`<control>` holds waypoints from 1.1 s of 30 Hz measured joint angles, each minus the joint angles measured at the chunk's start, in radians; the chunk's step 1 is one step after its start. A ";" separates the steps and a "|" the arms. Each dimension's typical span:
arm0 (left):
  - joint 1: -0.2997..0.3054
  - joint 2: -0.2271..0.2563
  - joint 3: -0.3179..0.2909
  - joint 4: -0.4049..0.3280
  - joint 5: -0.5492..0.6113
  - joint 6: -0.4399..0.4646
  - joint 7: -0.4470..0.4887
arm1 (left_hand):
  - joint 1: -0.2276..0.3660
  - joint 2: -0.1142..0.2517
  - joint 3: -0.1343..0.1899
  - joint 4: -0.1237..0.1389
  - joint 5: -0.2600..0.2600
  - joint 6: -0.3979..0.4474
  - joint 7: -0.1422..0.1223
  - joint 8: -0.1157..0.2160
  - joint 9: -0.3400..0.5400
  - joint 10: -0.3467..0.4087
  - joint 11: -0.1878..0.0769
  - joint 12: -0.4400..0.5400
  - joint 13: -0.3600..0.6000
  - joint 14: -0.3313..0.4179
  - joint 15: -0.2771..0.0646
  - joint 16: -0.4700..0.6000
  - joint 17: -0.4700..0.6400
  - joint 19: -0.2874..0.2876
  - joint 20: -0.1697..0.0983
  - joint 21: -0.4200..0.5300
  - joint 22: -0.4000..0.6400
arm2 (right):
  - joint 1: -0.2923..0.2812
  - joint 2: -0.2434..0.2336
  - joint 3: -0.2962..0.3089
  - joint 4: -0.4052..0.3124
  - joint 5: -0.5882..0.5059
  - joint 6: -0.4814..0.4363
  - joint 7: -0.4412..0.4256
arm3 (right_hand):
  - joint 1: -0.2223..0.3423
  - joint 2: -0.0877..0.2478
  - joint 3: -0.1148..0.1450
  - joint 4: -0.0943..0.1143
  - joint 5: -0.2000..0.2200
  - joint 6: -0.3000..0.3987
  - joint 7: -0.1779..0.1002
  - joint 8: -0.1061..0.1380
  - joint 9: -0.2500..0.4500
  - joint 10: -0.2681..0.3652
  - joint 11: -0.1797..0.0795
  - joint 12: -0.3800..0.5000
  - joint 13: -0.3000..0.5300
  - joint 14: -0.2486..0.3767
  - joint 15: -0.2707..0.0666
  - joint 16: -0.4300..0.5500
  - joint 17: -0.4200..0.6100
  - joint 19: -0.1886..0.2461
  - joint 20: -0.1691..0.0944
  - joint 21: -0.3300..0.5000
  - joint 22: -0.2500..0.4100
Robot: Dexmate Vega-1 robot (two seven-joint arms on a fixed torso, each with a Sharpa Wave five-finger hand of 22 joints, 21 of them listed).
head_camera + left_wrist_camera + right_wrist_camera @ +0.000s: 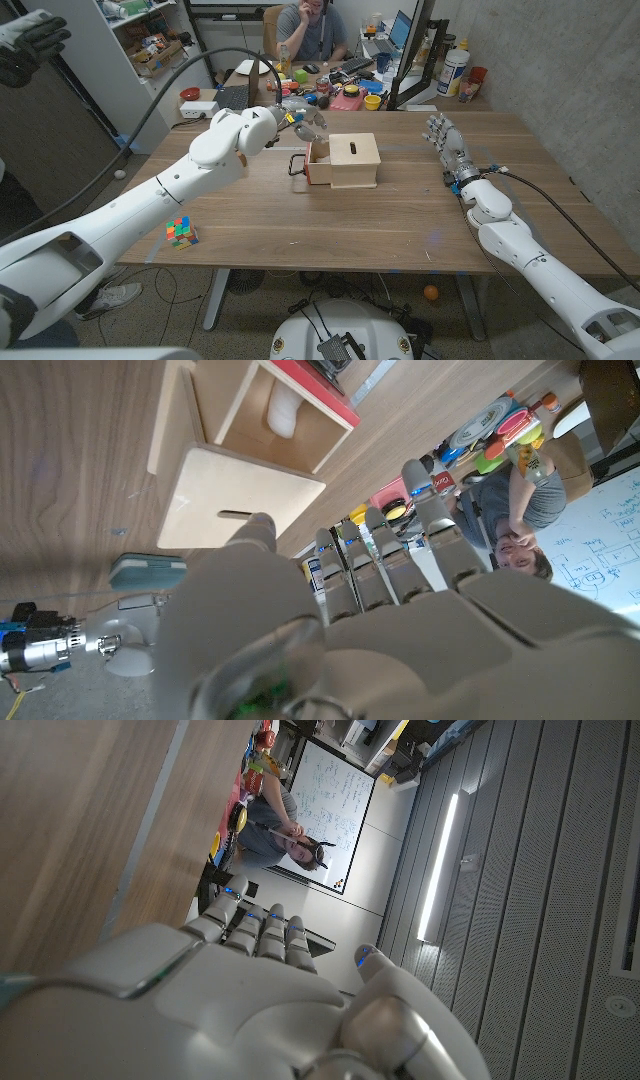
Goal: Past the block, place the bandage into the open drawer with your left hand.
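Observation:
The small wooden box [353, 160] stands mid-table with its drawer [318, 166] pulled out toward my left, black handle [298, 165] outermost. In the left wrist view a white bandage roll [283, 410] lies inside the open drawer [250, 405], beside the slotted box top [235, 500]. My left hand [300, 120] hovers just behind and above the drawer, fingers [425, 530] part open, holding nothing. The block, a colourful cube [182, 232], sits near the table's front left. My right hand [447, 145] stands at the right, fingers up and spread, empty.
The far edge of the table [420, 215] is crowded with clutter: cups, a keyboard, bottles. A person [310, 30] sits behind it. A black cable [170, 85] arcs over my left arm. Bare wood lies between the box and my right hand.

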 measured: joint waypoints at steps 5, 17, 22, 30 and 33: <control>0.040 0.014 -0.035 -0.038 -0.001 0.014 0.045 | -0.049 0.002 -0.021 0.021 0.000 -0.073 -0.004 -0.008 0.000 -0.066 0.006 -0.011 -0.007 -0.064 0.013 0.000 -0.008 -0.035 0.022 -0.036 0.000 | -0.006 -0.003 0.003 -0.006 0.001 0.001 0.001 | 0.000 0.000 0.000 0.000 0.000 0.000 0.000 0.000 0.000 0.000 0.000 0.000 0.000 0.000 0.000 0.000 0.000 0.000 0.000 0.000 0.000; 0.134 0.029 -0.111 -0.082 -0.034 0.025 0.186 | -0.185 0.023 -0.073 0.054 0.000 -0.229 -0.036 -0.008 -0.003 -0.216 0.010 -0.011 -0.032 -0.190 0.068 0.000 -0.028 -0.128 0.043 -0.128 0.005 | -0.019 -0.013 0.006 -0.026 0.002 -0.006 -0.009 | 0.000 0.000 0.000 0.000 0.000 0.000 0.000 0.000 0.000 0.000 0.000 0.000 0.000 0.000 0.000 0.000 0.000 0.005 -0.005 -0.007 0.000; 0.171 0.036 -0.144 -0.087 -0.066 0.010 0.277 | -0.227 0.029 -0.092 0.055 0.006 -0.287 -0.051 -0.008 -0.005 -0.280 0.006 -0.015 -0.043 -0.235 0.090 0.000 -0.035 -0.157 0.043 -0.160 0.005 | -0.030 -0.017 0.008 -0.042 0.000 -0.017 -0.025 | 0.000 0.000 0.000 0.000 0.000 0.000 0.000 0.000 0.000 0.000 0.000 0.000 0.000 0.000 0.000 0.000 0.000 0.005 -0.005 -0.007 0.000; 0.222 0.045 -0.197 -0.077 -0.119 -0.032 0.390 | -0.266 0.027 -0.112 0.059 0.009 -0.324 -0.061 -0.012 -0.010 -0.313 0.012 -0.015 -0.052 -0.264 0.104 0.000 -0.039 -0.174 0.046 -0.183 0.005 | -0.054 -0.022 0.012 -0.073 -0.009 -0.038 -0.064 | 0.000 0.000 0.000 0.000 0.000 0.000 0.000 0.000 0.000 0.000 0.000 0.000 0.000 0.000 0.000 0.000 0.000 0.005 -0.005 -0.011 0.000; 0.235 0.048 -0.214 -0.068 -0.156 -0.067 0.446 | -0.277 0.028 -0.113 0.060 0.009 -0.324 -0.061 -0.012 -0.010 -0.318 0.016 -0.015 -0.052 -0.267 0.107 0.000 -0.039 -0.184 0.045 -0.186 0.005 | -0.065 -0.024 0.016 -0.091 -0.012 -0.046 -0.082 | 0.000 0.000 0.000 0.000 0.000 0.000 0.000 0.000 0.000 0.000 0.000 0.000 0.000 0.000 0.000 0.000 0.000 0.005 -0.005 -0.011 0.000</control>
